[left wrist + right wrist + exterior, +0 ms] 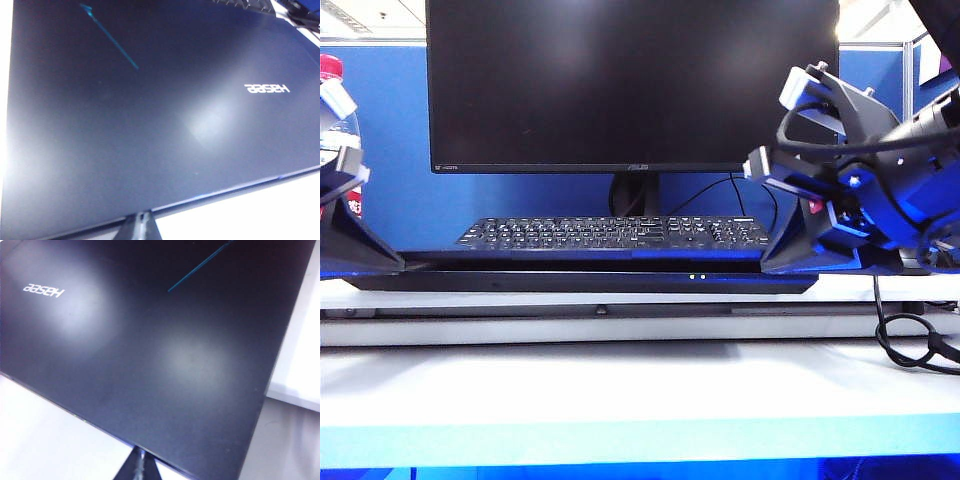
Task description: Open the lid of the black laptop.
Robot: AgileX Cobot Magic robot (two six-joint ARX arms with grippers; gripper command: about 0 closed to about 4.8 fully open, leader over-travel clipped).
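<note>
On white table (620,390), slightly open black laptop (580,280), left tool (140,225), right tool (137,467) closed at its edge.

White table (620,390) — slightly open black laptop (580,281) on it.

In the exterior view the left pincer (355,240) is cut off by the left frame edge, its jaw state unreadable. Only a blurred tip of the right pincer (137,467) is seen; the lid (165,365) is cropped.
</note>
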